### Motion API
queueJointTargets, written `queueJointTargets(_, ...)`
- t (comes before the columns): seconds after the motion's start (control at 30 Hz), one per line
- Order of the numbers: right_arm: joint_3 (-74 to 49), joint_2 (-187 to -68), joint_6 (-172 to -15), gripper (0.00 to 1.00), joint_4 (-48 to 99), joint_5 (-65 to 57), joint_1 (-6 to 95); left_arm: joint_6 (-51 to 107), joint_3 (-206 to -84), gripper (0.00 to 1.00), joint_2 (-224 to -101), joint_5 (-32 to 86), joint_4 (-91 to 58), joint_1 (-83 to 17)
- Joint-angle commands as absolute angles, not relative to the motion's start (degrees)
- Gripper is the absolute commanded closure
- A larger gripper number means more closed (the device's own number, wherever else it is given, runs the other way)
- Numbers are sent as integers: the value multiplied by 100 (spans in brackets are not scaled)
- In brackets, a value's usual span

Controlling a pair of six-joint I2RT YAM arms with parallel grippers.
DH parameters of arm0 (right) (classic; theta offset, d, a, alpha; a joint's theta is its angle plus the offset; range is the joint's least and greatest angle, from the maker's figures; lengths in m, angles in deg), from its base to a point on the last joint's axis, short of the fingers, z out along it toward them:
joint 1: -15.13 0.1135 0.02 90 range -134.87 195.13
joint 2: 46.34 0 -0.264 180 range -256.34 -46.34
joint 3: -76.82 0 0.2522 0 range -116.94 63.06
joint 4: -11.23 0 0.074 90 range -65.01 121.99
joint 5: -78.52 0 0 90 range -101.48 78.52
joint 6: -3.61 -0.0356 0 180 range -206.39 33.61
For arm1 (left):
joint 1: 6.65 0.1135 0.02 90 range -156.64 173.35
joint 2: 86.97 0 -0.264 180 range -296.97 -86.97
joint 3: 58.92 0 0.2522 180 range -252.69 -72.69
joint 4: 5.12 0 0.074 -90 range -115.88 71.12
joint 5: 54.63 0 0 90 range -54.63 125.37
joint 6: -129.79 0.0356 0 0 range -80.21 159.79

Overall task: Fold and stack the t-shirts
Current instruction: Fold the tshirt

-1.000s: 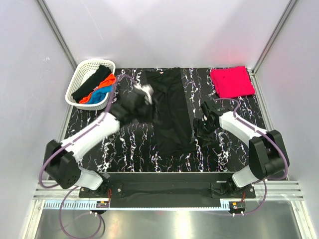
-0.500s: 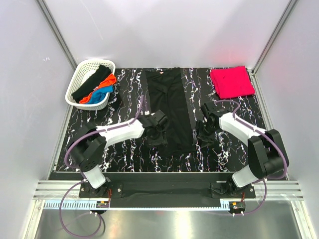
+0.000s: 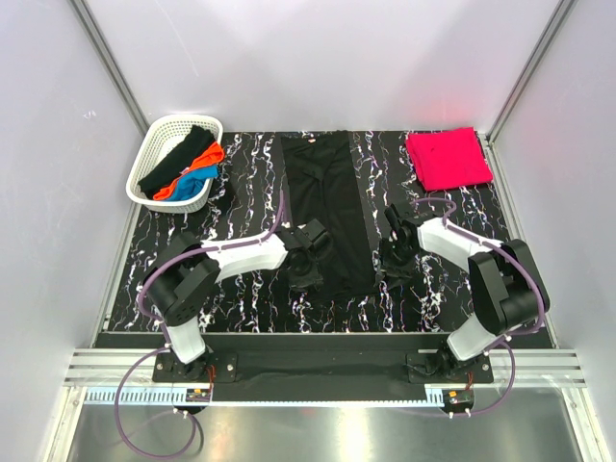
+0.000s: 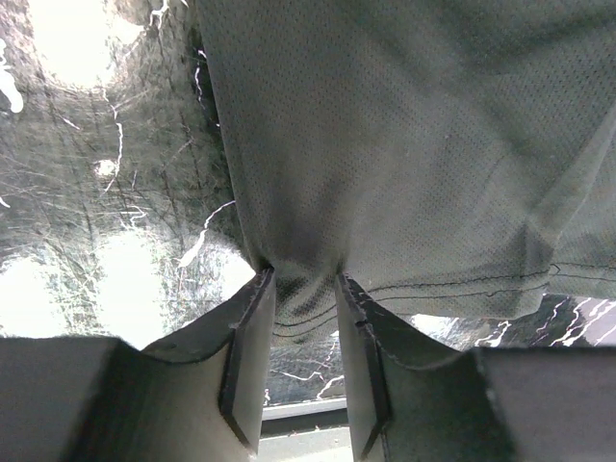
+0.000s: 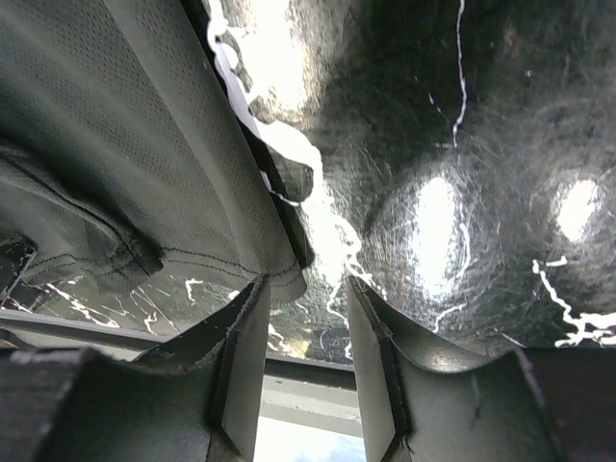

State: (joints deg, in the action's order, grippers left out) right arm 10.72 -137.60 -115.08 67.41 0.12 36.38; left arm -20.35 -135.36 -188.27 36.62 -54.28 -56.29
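a white basket [image 3: 154,144] of black, orange and blue shirts [image 3: 188,164] is seen far left of the long black t-shirt [image 3: 327,192], which is laid flat. at that shirt's near left corner the hem is pinched by the left gripper [image 4: 303,281]. at its near right corner the hem lies by the open fingers of the right gripper [image 5: 306,284], but is not yet held. far to its right a folded pink-red t-shirt [image 3: 448,159] is laid. a fold is judged to be starting; next both corners must be lifted and carried to the far end.

A robotics lab test cell: plain white panel walls [image 3: 318,58], aluminium frame rail [image 3: 318,371], black marbled tabletop [image 3: 241,289].
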Motion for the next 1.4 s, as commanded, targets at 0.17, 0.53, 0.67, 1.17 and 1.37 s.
queueJointTargets(0.17, 953, -14064, -11364, 56, 6481, 126, 3613, -2138, -13403, 69, -18646, 3712, -5307, -5648)
queueJointTargets(0.53, 927, -14109, -11399, 57, 6402, 188, 3701, -2112, -13228, 80, -18383, 3791, -5280, -5665)
queueJointTargets(0.67, 971, -13907, -11452, 55, 6428, 171, 3736, -2085, -13184, 86, -18365, 3783, -5263, -5665)
queueJointTargets(1.17, 1006, -14134, -11514, 60, 6314, 267, 3956, -2033, -13096, 82, -18172, 3704, -5043, -5648)
queueJointTargets(1.37, 1112, -14108, -11513, 74, 6270, 179, 3965, -2032, -12982, 88, -18172, 3651, -4955, -5630)
